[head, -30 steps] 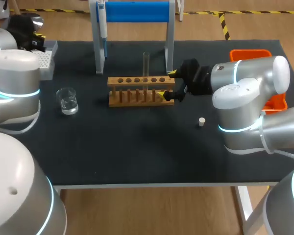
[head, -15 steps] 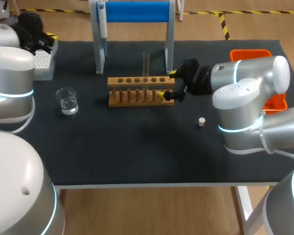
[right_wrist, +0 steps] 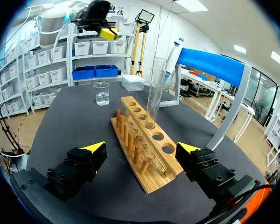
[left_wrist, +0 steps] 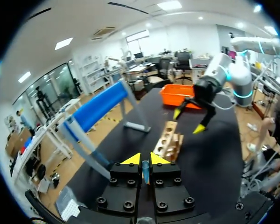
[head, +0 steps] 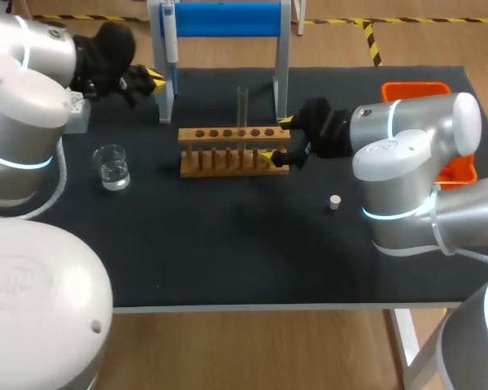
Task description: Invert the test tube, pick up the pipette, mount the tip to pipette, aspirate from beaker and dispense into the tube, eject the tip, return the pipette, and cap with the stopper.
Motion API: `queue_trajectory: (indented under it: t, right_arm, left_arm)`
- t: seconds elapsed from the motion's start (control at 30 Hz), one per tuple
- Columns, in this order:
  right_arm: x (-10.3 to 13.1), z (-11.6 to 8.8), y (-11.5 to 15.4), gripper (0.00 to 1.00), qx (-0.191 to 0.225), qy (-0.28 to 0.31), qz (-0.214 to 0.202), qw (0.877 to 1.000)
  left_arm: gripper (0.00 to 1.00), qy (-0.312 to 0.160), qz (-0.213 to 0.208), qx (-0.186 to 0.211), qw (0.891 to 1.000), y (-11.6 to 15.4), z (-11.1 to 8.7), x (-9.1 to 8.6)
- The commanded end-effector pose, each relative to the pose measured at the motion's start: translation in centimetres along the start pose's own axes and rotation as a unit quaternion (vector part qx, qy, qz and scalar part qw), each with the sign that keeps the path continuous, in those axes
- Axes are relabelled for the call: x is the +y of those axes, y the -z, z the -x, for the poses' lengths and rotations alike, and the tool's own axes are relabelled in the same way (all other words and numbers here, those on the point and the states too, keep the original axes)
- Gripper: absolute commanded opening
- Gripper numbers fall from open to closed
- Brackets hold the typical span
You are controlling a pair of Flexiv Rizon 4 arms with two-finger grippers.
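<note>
Left pincer [head: 151,79], pressed together, has swung near the pipette [head: 170,41]; right pincer [head: 278,140] spread.

Bright, even light falls from ceiling panels overhead — the dark tabletop [head: 228,252] looks matte, with faint, soft shadows beside the rack [head: 234,152]. The white shell of the right arm [head: 415,150] gleams; the beaker [head: 111,167] catches small glints.
</note>
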State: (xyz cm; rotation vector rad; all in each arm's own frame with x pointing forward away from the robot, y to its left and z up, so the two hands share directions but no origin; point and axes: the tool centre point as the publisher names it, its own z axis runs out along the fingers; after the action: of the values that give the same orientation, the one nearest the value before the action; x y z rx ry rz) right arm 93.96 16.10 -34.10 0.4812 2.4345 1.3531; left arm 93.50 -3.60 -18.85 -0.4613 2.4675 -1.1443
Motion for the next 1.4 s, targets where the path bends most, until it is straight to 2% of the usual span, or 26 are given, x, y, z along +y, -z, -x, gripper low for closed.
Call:
queue_trajectory:
  t: [0.03,0.13,0.37,0.67,0.77,1.0,1.13,1.4]
  right_arm:
    - [0.0,0.0,0.1,1.0,0.001,0.0,0.0,1.0]
    - [0.0,0.0,0.1,1.0,0.001,0.0,0.0,1.0]
    - [0.0,0.0,0.1,1.0,0.001,0.0,0.0,1.0]
    - [0.0,0.0,0.1,1.0,0.001,0.0,0.0,1.0]
    - [0.0,0.0,0.1,1.0,0.001,0.0,0.0,1.0]
    - [0.0,0.0,0.1,1.0,0.001,0.0,0.0,1.0]
    - [0.0,0.0,0.1,1.0,0.001,0.0,0.0,1.0]
    - [0.0,0.0,0.1,1.0,0.001,0.0,0.0,1.0]
  left_arm:
    - [0.0,-0.025,0.075,0.156,0.985,1.6,-2.2,-1.6]
    - [0.0,-0.019,0.077,0.183,0.98,1.4,-4.1,-2.5]
    - [0.0,-0.007,0.035,0.225,0.974,1.0,-7.8,-5.6]
    - [0.0,-0.015,0.0,0.251,0.968,-0.7,-10.8,-8.6]
    - [0.0,-0.021,-0.02,0.244,0.969,-1.2,-11.3,-9.3]
    - [0.0,-0.022,-0.038,0.233,0.972,-1.6,-11.7,-9.8]
    - [0.0,-0.02,-0.033,0.216,0.976,-1.4,-11.7,-9.9]
    - [0.0,-0.02,-0.033,0.216,0.976,-1.4,-11.7,-9.9]
